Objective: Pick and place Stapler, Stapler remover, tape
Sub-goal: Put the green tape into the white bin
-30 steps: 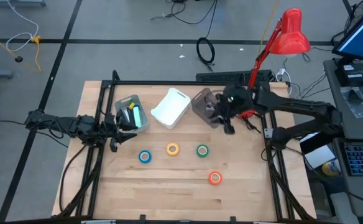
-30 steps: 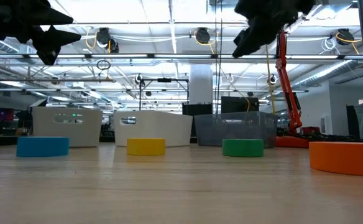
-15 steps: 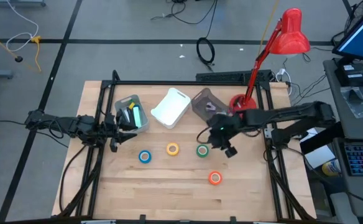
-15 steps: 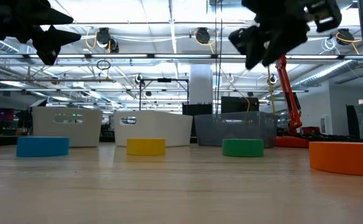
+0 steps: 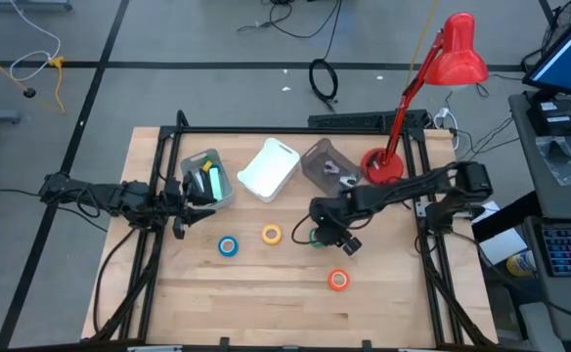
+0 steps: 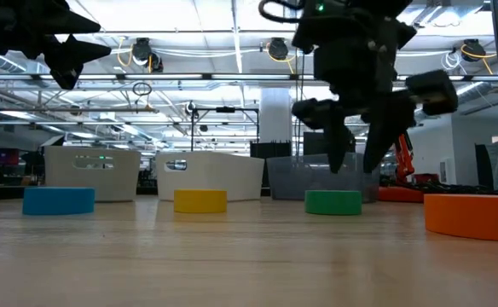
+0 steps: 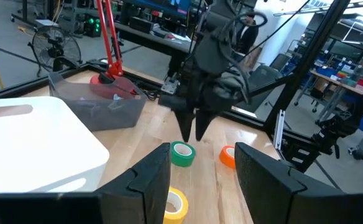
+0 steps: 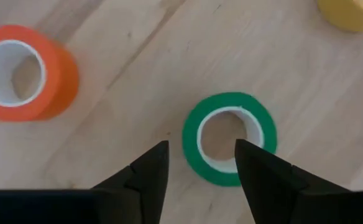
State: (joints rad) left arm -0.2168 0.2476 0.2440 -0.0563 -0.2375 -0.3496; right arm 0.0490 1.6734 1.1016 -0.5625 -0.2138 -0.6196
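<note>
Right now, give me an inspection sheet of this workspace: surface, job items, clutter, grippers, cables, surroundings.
Surface: wooden table, bare at the front.
Job's things: green tape, yellow tape, blue tape in a row; orange tape nearer the front.
Clutter: grey bin, white bin, clear bin along the back edge.
Grippers: right gripper open, above the green tape, not touching; left gripper open, waiting at the left edge.
Cables: loose ones on the floor.
Surroundings: red lamp, keyboard.
</note>
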